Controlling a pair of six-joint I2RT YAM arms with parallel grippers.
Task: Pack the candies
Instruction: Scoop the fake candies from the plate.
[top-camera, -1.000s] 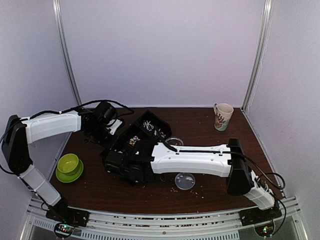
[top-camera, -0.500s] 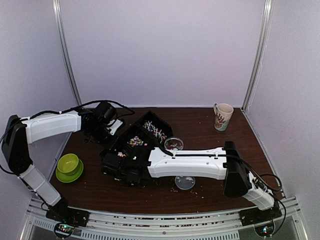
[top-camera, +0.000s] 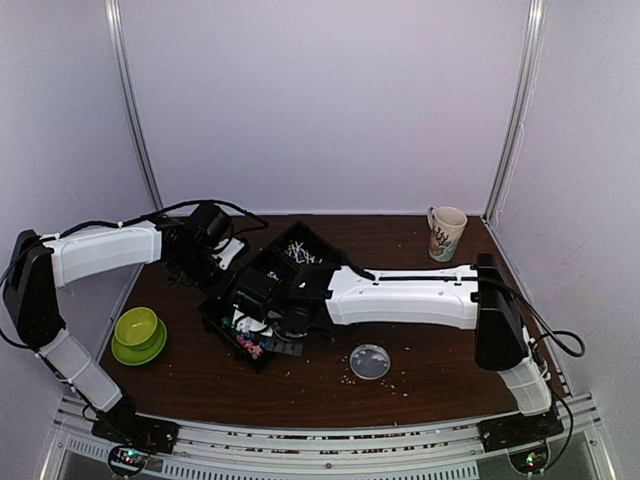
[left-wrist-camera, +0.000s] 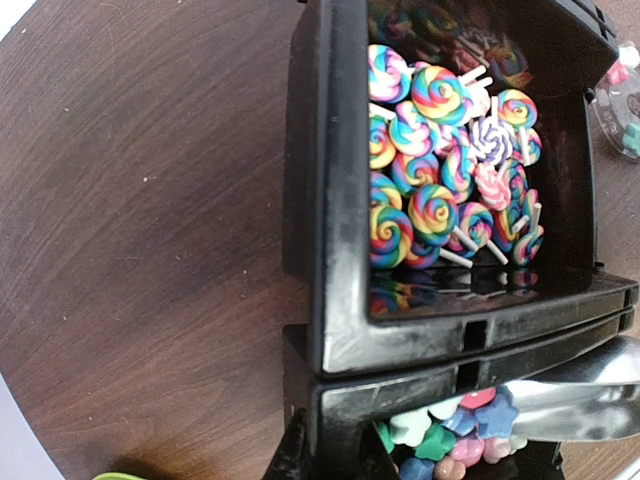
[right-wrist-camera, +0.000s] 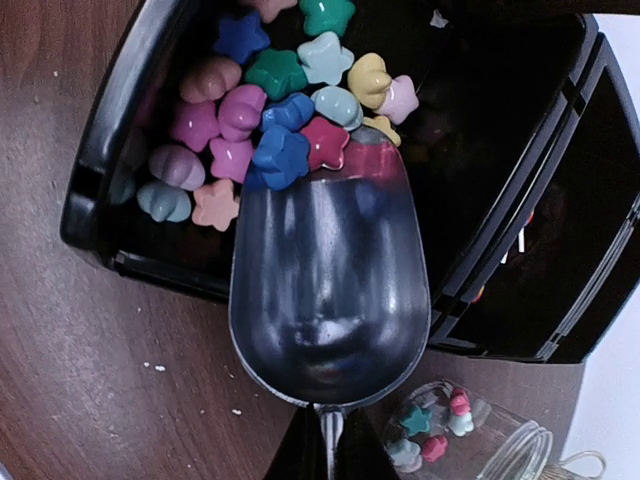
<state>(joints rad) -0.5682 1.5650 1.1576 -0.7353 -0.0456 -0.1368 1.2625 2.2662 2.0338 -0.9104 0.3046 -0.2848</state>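
Candies (right-wrist-camera: 270, 140), star-shaped, lie in the black tray (right-wrist-camera: 105, 170) at twelve o'clock of the scoop (right-wrist-camera: 330, 290), whose handle the right gripper (right-wrist-camera: 325, 455) pinches. Best to push the lip low under the heap, then tilt back gently. Whether the left gripper (top-camera: 215, 262) has its fingers spread or pressed together is unclear.

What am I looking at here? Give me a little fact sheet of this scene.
Tray: black, with compartments
One compartment: lollipops, rainbow swirls
Next compartment: star candies, mixed colours
Right tool: shut on scoop handle
Scoop: metal, tip among the star candies
Jar: clear, beside tray, few candies inside
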